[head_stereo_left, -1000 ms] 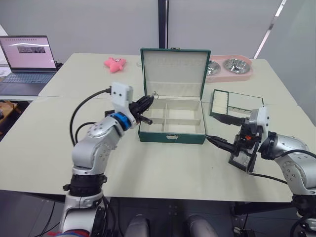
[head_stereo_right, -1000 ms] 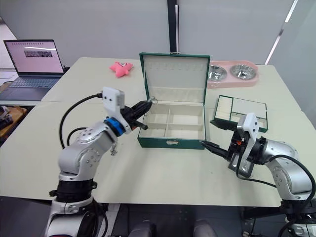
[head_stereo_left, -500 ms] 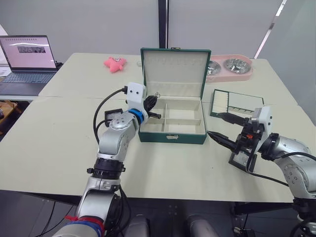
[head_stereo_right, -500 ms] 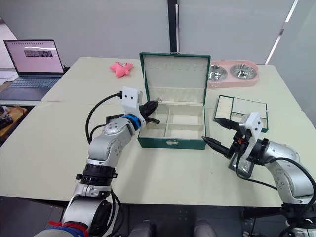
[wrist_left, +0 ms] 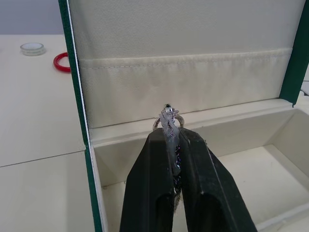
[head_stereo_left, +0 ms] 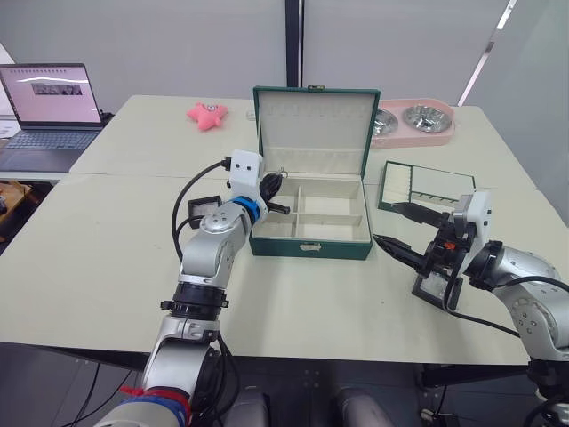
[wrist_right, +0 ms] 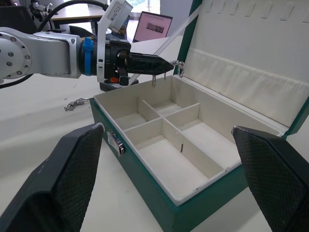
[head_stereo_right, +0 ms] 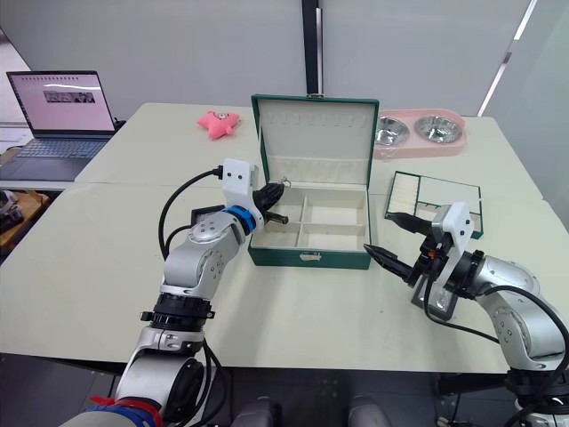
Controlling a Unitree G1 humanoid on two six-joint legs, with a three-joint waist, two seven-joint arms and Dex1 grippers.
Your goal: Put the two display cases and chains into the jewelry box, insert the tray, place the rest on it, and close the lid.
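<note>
1. The box (head_stereo_left: 309,233) sits in the middle of the table (head_stereo_left: 89,258), and it is open. Its lid (head_stereo_left: 313,132) stands straight up at the back.
2. The left gripper (wrist_left: 175,145) is pinched tight on a chain (wrist_left: 169,120). The chain's ring end sticks out past the fingertips.
3. The left gripper holds the chain over the box's back left corner, just in front of the lid's pocket (wrist_left: 183,82).
4. The box has cream walls that split it into parts. Nothing lies in the parts that can be seen in the right wrist view.
5. Another chain (wrist_right: 74,104) lies on the table, just beside the box's left side.
6. The right gripper (head_stereo_left: 400,231) is wide open and holds nothing. It is to the right of the box and points at it.
7. One case (head_stereo_left: 434,288) lies on the table near the right wrist, partly hidden by the arm.
8. The tray (head_stereo_left: 425,186) sits on the table behind the right gripper, to the right of the box.
9. A second case (head_stereo_left: 205,205) lies on the table behind the left arm.
10. A red ring (wrist_left: 62,62) and a small round lid (wrist_left: 32,48) lie on the table left of the box.
</note>
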